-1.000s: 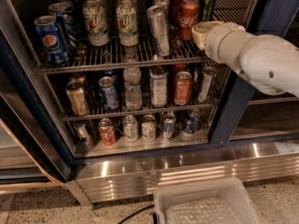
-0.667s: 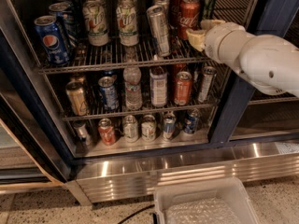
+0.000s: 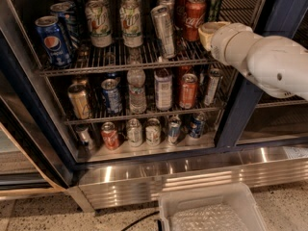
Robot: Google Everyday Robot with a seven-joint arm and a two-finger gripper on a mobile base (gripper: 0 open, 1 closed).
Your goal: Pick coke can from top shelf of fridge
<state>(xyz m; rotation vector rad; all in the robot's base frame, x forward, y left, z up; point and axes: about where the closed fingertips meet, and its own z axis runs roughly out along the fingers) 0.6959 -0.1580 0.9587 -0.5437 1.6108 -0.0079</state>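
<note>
On the far left of the top shelf (image 3: 125,64) stands a blue Pepsi can (image 3: 53,40). Right of it are 2 tall pale cans (image 3: 98,23), then a slim silver can (image 3: 163,30) that leans. The coke can (image 3: 194,17) stands upright toward the shelf's right end, just behind and right of the silver can. The hand (image 3: 208,32) is just right of the coke can, at shelf height inside the fridge (image 3: 243,109); I cannot tell whether it grips anything. Its white arm (image 3: 269,61) reaches in from the right. A pale bin (image 3: 166,211) sits on the floor below.
</note>
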